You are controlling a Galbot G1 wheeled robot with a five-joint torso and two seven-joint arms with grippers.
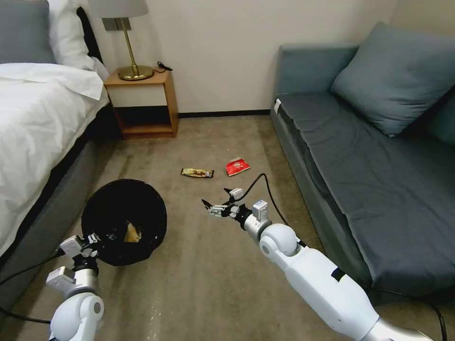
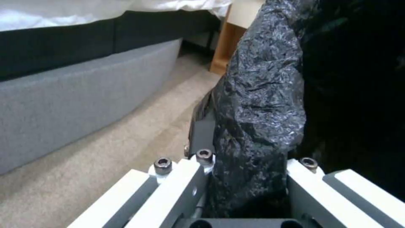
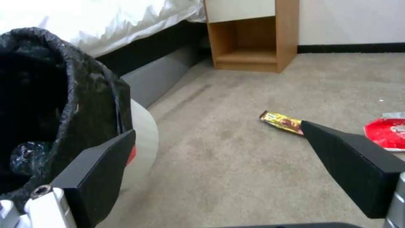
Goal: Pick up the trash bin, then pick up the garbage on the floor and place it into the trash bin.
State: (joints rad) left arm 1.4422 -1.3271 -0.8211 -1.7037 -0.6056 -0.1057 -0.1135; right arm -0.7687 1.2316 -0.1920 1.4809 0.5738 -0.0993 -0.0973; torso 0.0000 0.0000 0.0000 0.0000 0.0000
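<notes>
The left hand (image 1: 90, 244), lower left of the head view, is clenched on the rim of the trash bin (image 1: 124, 220), which already holds tan paper. The right hand (image 1: 219, 201) hangs released mid-frame, so the gold bar wrapper (image 1: 197, 173) looks next: it lies above it, long axis left-to-right, beside the red snack packet (image 1: 237, 166), calling for a forward reach.

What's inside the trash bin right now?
In the head view, one crumpled tan piece lies inside the trash bin, held at its rim by the left end effector. The rest of the interior is black liner and shadow, hiding anything else.
</notes>
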